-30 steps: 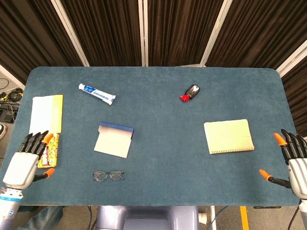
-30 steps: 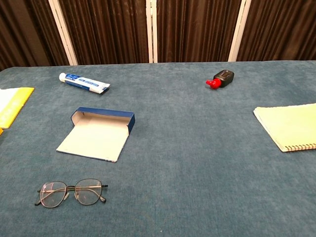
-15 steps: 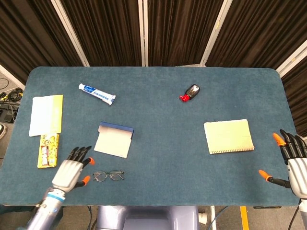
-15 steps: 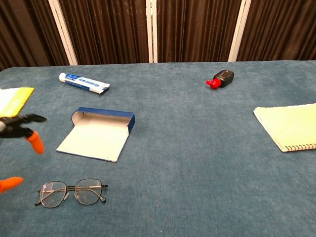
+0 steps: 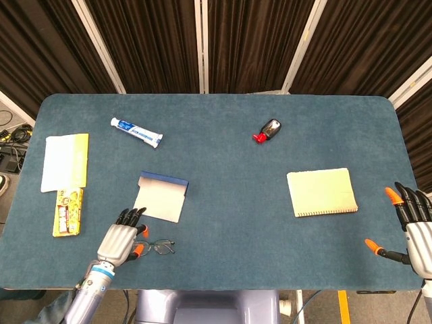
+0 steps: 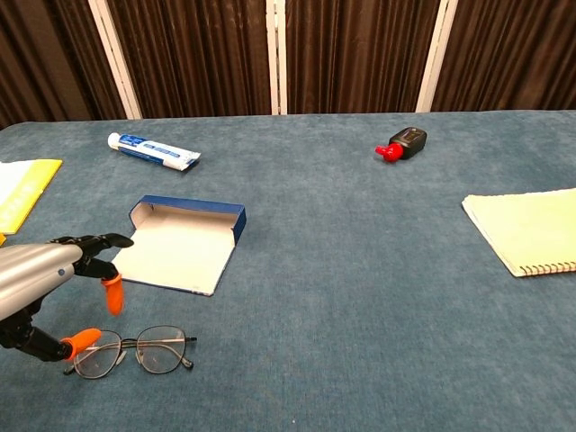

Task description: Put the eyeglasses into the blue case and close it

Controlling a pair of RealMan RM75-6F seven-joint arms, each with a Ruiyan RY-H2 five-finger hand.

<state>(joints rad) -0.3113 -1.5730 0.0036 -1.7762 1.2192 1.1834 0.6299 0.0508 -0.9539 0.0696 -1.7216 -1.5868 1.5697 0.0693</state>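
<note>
The left hand [image 5: 121,239] is hovering with fingers spread, grasping nothing, over the left lens of the thin wire-framed eyeglasses [image 6: 135,351]; the open flat blue case [image 5: 160,198] is lying just beyond its fingertips. The right hand [image 5: 413,226] is resting released far right.

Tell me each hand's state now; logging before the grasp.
Left hand: open, over the glasses, holding nothing.
Right hand: open, empty.

My left hand [image 5: 121,239] low and forward, fingers [image 6: 112,290] spread, holding nothing, my right hand [image 5: 413,226] open, far out right
</note>
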